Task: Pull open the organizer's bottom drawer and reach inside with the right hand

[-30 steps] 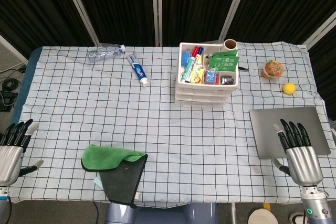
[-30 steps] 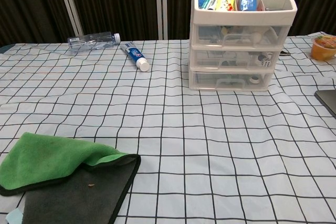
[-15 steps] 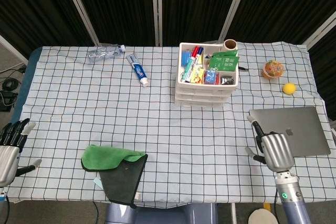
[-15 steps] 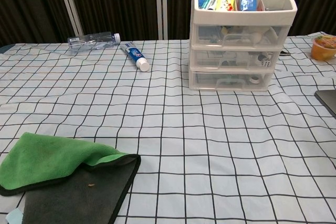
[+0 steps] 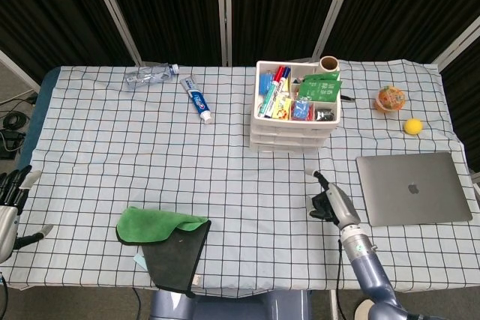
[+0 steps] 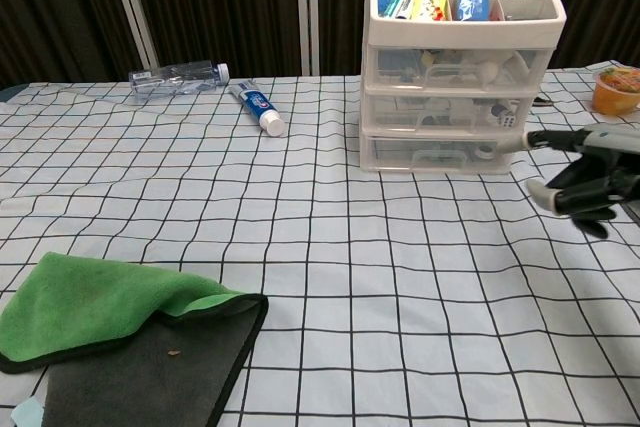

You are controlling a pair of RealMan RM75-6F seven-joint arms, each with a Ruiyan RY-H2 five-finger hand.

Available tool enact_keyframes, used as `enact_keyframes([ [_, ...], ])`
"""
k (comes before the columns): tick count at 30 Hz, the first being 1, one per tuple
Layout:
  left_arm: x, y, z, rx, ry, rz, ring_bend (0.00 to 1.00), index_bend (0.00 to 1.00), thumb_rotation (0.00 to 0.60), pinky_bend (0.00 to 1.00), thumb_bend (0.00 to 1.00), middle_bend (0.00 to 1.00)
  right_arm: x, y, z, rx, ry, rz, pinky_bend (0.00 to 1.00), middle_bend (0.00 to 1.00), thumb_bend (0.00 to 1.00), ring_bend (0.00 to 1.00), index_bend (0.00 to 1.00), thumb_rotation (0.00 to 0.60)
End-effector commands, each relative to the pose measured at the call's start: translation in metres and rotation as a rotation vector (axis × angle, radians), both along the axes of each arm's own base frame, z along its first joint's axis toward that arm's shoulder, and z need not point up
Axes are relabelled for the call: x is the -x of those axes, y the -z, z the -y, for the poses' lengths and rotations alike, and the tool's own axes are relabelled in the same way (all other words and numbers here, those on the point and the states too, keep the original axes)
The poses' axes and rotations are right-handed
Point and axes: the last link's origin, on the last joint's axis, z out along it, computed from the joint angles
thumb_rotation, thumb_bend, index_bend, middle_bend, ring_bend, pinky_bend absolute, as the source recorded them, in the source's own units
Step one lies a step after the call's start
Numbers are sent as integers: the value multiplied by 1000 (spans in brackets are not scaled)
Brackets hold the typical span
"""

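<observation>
The white three-drawer organizer (image 5: 295, 121) (image 6: 460, 77) stands at the back centre, its top tray full of pens and packets. Its bottom drawer (image 6: 440, 153) (image 5: 291, 145) is closed, with small items behind the clear front. My right hand (image 5: 330, 204) (image 6: 585, 175) hovers in front of and to the right of the organizer, turned on edge and holding nothing. One finger (image 6: 545, 139) stretches toward the bottom drawer's right end, short of touching it; the others bend inward. My left hand (image 5: 10, 201) is at the table's left edge, fingers apart, holding nothing.
A grey laptop (image 5: 414, 187) lies closed just right of my right hand. An orange cup (image 5: 391, 98) (image 6: 615, 89) and a yellow ball (image 5: 412, 126) sit back right. Toothpaste (image 5: 197, 99) and a clear bottle (image 5: 152, 75) lie back left. A green and dark cloth (image 5: 161, 234) lies front left.
My right hand left the laptop, moved left and forward toward the organizer, turned on edge and came into the chest view. My left hand slid slightly toward the table's near left edge.
</observation>
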Motion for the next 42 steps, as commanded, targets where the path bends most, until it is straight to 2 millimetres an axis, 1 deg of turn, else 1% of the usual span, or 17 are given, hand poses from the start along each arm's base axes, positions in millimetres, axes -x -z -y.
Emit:
enact_keyframes([
  [1, 0, -1, 0, -1, 2, -2, 0, 0, 600, 0, 0, 0, -18, 25, 13, -94, 56, 133, 818, 968, 550, 940, 191, 600],
  [3, 0, -2, 0, -4, 5, -7, 0, 0, 600, 0, 0, 0, -17, 34, 17, -116, 89, 150, 818, 969, 556, 941, 192, 600],
  [4, 0, -2, 0, -5, 6, -8, 0, 0, 600, 0, 0, 0, -17, 35, 18, -120, 95, 154, 818, 970, 558, 941, 192, 600],
  [6, 0, -2, -1, -9, 8, -12, 0, 0, 600, 0, 0, 0, -19, 44, 23, -150, 133, 200, 818, 970, 559, 941, 192, 600],
  [12, 1, -1, -2, -10, 3, -14, 0, 0, 600, 0, 0, 0, -27, 59, 36, -193, 200, 306, 818, 971, 565, 941, 194, 600],
  [17, 1, 0, -3, -4, 3, -15, 0, 0, 600, 0, 0, 0, -32, 68, 49, -183, 276, 419, 818, 972, 577, 941, 195, 600],
  [23, 2, 2, -5, 11, 0, -16, 0, 0, 600, 0, 0, 0, -34, 81, 63, -135, 314, 449, 818, 972, 582, 942, 193, 600],
  [26, 1, 2, -5, 21, 2, -12, 0, 0, 600, 0, 0, 0, -33, 86, 68, -131, 326, 452, 818, 972, 582, 942, 171, 600],
  [30, 1, 1, -5, 25, 6, -5, 0, 0, 600, 0, 0, 0, -32, 92, 75, -127, 353, 465, 818, 972, 583, 942, 112, 600],
  [36, 3, 0, -7, 28, 1, -1, 0, 0, 600, 0, 0, 0, -31, 97, 81, -114, 368, 474, 818, 972, 583, 942, 32, 600],
  [42, 2, 1, -8, 40, 4, 3, 0, 0, 600, 0, 0, 0, -31, 97, 83, -82, 380, 486, 818, 972, 583, 942, 22, 600],
])
